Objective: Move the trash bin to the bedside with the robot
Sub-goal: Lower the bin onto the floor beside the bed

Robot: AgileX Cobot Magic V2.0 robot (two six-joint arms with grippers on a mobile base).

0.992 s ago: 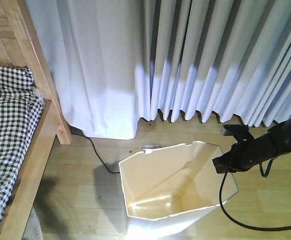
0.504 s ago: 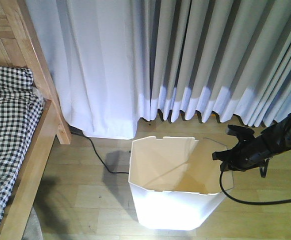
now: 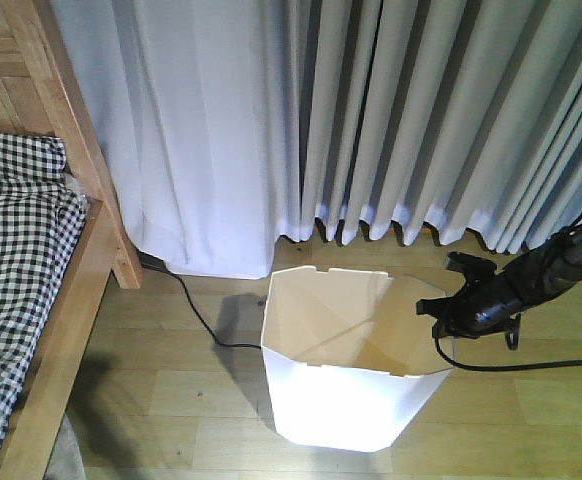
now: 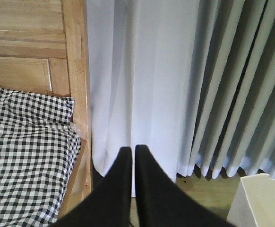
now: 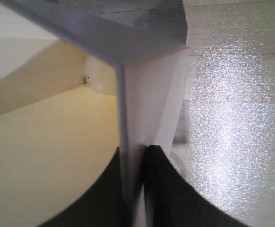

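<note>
Exterior front-facing view: the trash bin [image 3: 336, 405] is being lowered, slightly tilted, toward the wooden floor [image 3: 151, 395], its open mouth facing up and its long axis nearly vertical, with the walls tapering toward the base. It is just in front of the pale curtain [image 3: 371, 120], right of the bed frame [image 3: 76, 140] and apart from it. The angular rim shows a cream inside.

The right gripper [image 3: 439, 314] comes in from the right and pinches the bin's right-hand rim. In the right wrist view that gripper [image 5: 136, 158] has one black finger inside the wall and the other outside, clamped on the thin edge of the trash bin [image 5: 147, 90].

The left gripper [image 4: 132, 150] is pressed together on nothing, held up facing the curtain and the corner post.

Between bin and bed lies a strip of floor crossed by a thin black cable [image 3: 196, 312], which runs from the foot of the post to the bin's left side. Checked bedding [image 3: 16, 240] covers the bed. The arm's own cable [image 3: 531, 366] trails on the floor to the right.
</note>
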